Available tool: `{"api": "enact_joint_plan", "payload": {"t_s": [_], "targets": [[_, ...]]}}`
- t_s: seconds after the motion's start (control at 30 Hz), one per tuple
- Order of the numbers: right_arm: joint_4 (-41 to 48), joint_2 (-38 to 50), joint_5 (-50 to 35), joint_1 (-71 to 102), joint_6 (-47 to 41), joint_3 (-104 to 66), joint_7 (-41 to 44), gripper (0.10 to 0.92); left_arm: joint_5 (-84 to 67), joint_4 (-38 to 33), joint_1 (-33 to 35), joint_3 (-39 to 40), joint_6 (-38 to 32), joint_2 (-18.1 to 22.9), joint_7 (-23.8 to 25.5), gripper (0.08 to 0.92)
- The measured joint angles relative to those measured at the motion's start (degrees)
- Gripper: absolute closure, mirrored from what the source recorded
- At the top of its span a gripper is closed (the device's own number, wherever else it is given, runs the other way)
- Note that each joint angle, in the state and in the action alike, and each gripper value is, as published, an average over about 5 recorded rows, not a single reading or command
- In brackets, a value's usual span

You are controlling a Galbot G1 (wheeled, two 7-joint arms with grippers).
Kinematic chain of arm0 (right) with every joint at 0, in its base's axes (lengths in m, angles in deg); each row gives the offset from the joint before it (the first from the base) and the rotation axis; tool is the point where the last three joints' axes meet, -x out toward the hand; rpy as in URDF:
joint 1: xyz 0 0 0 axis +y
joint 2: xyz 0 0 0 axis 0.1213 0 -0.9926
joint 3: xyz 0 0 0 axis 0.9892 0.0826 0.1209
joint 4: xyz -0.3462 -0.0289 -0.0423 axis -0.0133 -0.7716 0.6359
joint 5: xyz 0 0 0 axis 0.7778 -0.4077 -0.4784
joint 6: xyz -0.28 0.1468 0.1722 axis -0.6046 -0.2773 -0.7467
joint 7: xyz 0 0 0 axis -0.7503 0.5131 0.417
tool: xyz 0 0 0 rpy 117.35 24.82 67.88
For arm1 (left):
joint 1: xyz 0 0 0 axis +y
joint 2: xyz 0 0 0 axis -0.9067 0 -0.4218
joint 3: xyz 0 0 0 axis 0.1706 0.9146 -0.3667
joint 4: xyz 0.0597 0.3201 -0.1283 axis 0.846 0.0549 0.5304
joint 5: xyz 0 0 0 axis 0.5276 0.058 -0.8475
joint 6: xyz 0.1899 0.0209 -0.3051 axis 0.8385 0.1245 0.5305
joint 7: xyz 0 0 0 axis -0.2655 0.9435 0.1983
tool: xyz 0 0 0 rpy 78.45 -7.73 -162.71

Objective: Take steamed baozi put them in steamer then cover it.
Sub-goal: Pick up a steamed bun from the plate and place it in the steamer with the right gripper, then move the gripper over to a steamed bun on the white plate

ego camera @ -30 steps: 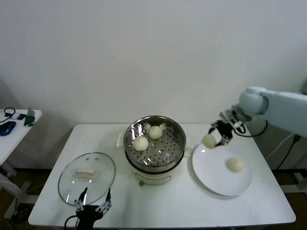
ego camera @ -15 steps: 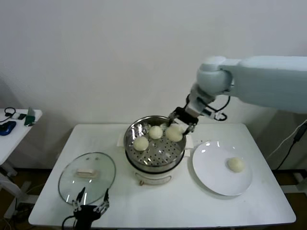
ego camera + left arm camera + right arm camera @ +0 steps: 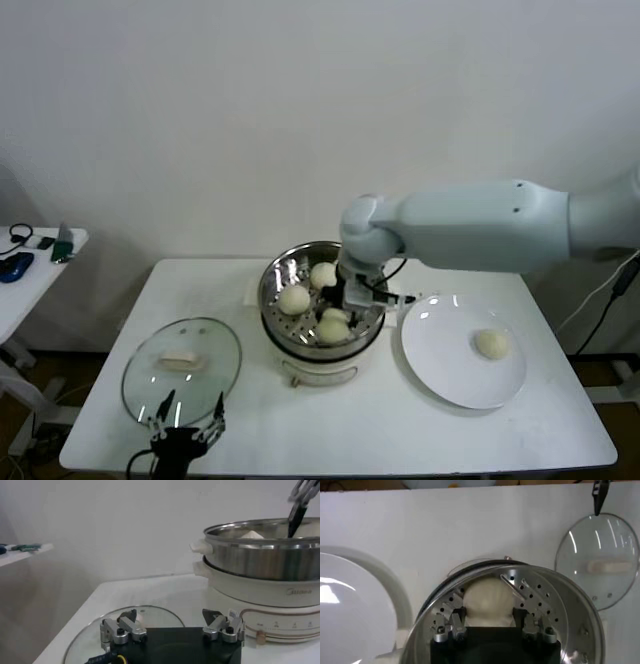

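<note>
Baozi (image 3: 488,601): pale, smooth, round | right pincer (image 3: 490,625) clamped on it, in steel steamer (image 3: 276,300) | left pincer (image 3: 172,630) spread wide.

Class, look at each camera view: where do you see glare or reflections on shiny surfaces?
Head view: pale streaks of reflected light on the glass lid and a bright patch on the white plate. Left wrist view: a bright band runs along the steamer wall. Right wrist view: white glare on the plate's surface and light streaks across the lid.
</note>
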Motion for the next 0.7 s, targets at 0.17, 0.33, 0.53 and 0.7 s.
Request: {"api": "enact_joint_plan", "payload": {"t_s": [0.17,0.33,0.53,0.7], "targets": [[3.0,-1.7,2.2,2.6,0.9,-1.0,-0.8,0.385,0.0,0.0,0.0,0.1,0.0,0.1,-0.1,0.177],[4.8,-2.6,3.0,3.8,1.7,-1.6,-1.3,0.343,0.0,-0.1,0.2,0.1,0.0,0.1,-0.1,0.177],[5.6,-2.4,1.0,2.5,3.2,-1.4,-0.7,0.218,0.0,-0.6,0.6,0.2,-0.2,0.2,-0.1,0.177],[6.7,-0.8,-4.5,-2.0,4.6,0.7,1.3,0.203,0.1,-0.8,0.9,0.3,-0.4,0.2,-0.1,0.177]]}}
